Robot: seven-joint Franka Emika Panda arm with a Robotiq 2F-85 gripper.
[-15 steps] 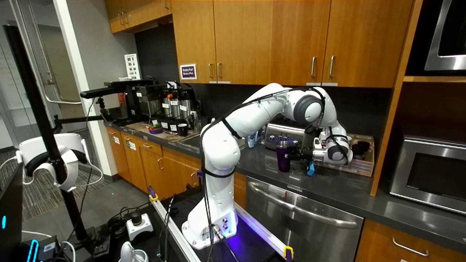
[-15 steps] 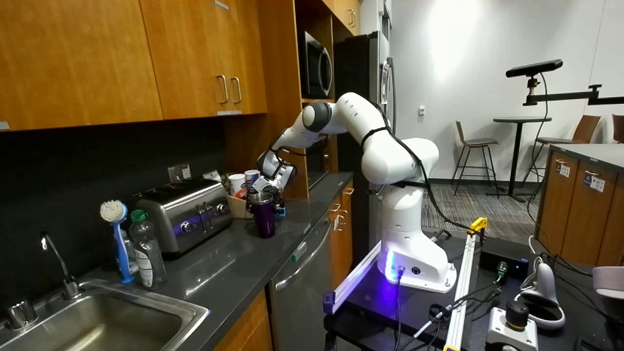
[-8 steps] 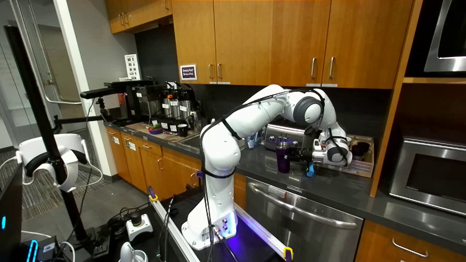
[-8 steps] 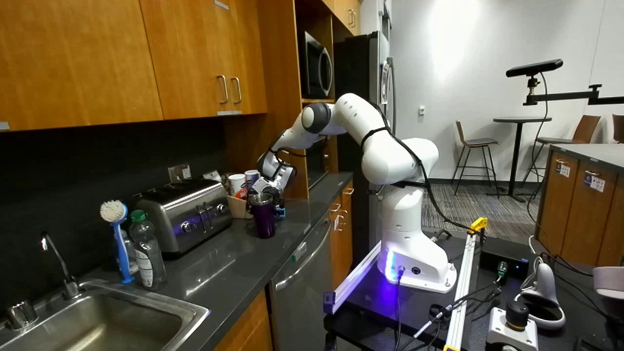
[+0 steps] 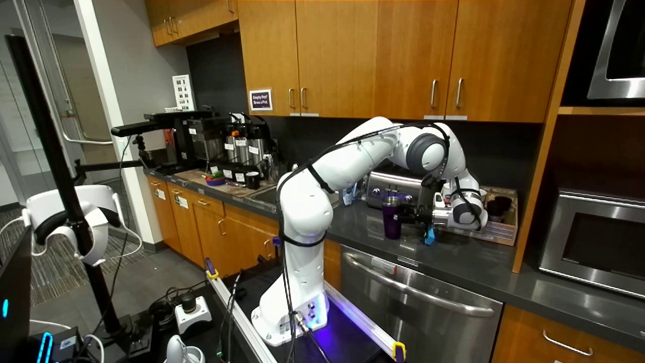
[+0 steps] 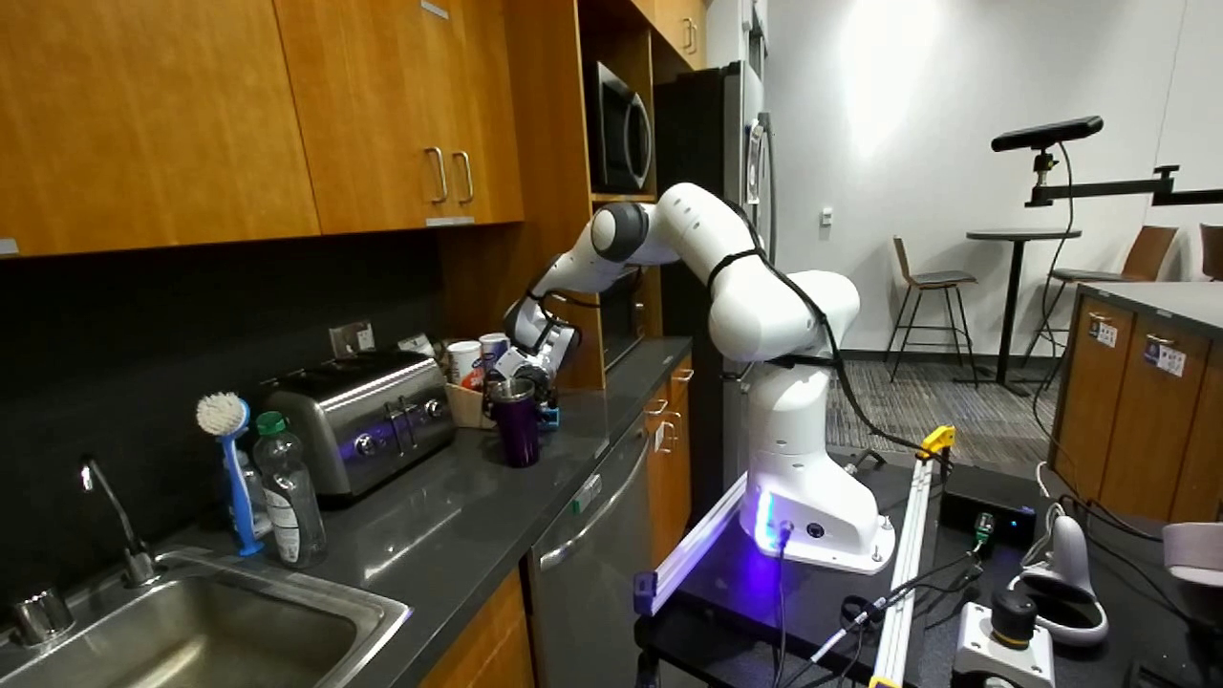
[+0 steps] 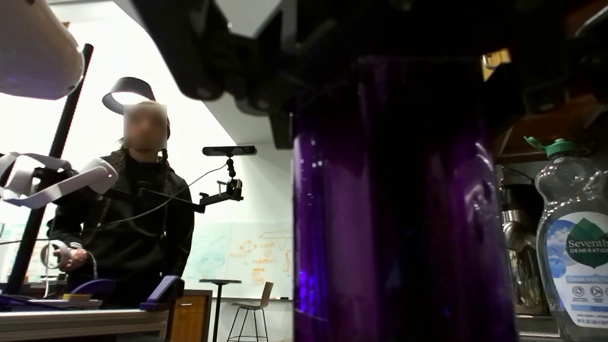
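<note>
The tool (image 5: 404, 214) enters from the top of the wrist view, its 2 dark fingers (image 7: 280, 129) lying along opposite sides of a purple tumbler (image 7: 403, 228); it appears closed on the tumbler, although shadow obscures part of the contact. In both exterior views the tumbler is upright at the desk (image 6: 459, 516), toward the front edge; whether its base bears on the surface is hard to tell. Near the tumbler, on the wall side, stands a steel toaster (image 6: 387, 430). A wooden tray (image 5: 491, 236) lies behind the tool, with 2 paper cups (image 6: 466, 363) showing above it in an exterior view. Farther along the desk, a soap bottle (image 6: 291, 516) with a green cap and a blue-handled brush (image 6: 237, 478) stand beside a steel sink (image 6: 296, 586). In the wrist view's background, a person (image 7: 133, 247) in black, face blurred, holds a white controller (image 7: 61, 247); a high table (image 7: 220, 281), a chair (image 7: 267, 290) and a marked whiteboard (image 7: 280, 232) lie farther back.
</note>
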